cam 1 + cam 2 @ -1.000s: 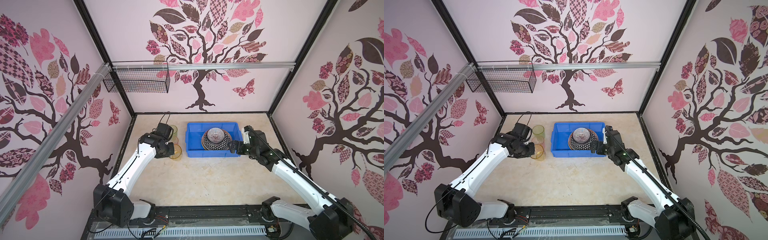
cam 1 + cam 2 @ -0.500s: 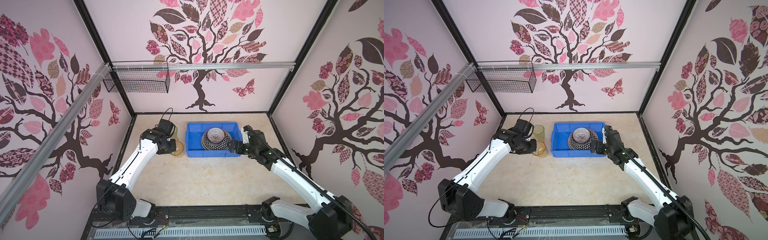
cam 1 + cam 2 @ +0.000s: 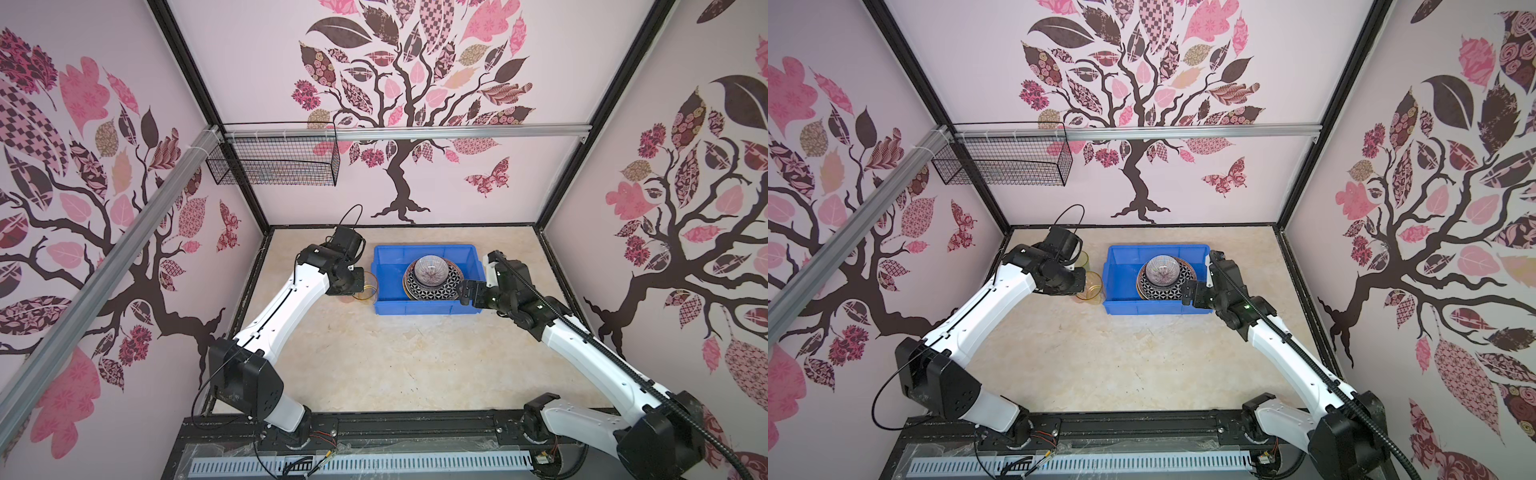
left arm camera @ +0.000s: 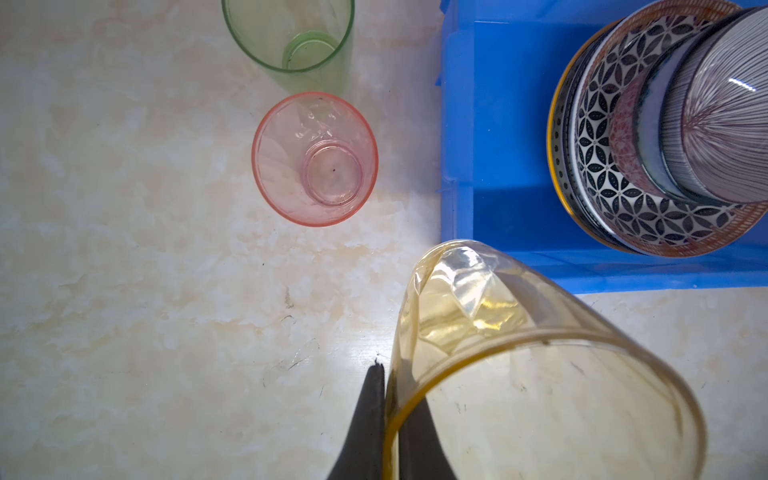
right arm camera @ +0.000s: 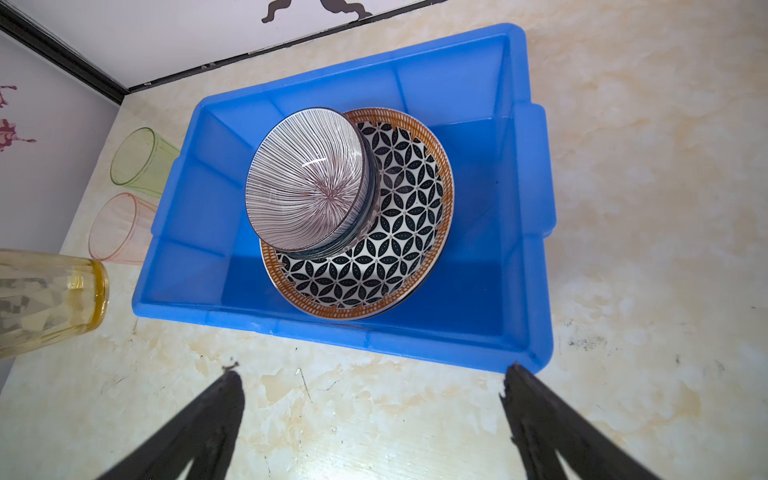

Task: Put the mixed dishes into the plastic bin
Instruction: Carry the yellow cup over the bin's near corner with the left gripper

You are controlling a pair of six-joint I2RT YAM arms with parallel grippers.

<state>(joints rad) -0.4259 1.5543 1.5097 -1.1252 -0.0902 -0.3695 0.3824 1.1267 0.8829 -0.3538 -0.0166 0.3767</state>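
I can read no writing, number or brand anywhere. The blue plastic bin [image 3: 428, 309], the amber tumbler [image 4: 540, 395], the striped bowl [image 5: 307, 187] and the tree decals [image 3: 399, 178] carry only colour and pattern.

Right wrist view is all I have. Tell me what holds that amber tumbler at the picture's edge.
Observer: The left gripper is shut on the amber tumbler, one finger inside its rim and one outside.
Operator: Report whether it is over the bin.
Observer: In a top view it hangs beside the left wall of the blue bin, not above the inside.
Operator: Check what sits under the striped bowl.
Observer: The left wrist view shows at least two more bowls nested under the striped bowl, the lowest a red-patterned bowl.
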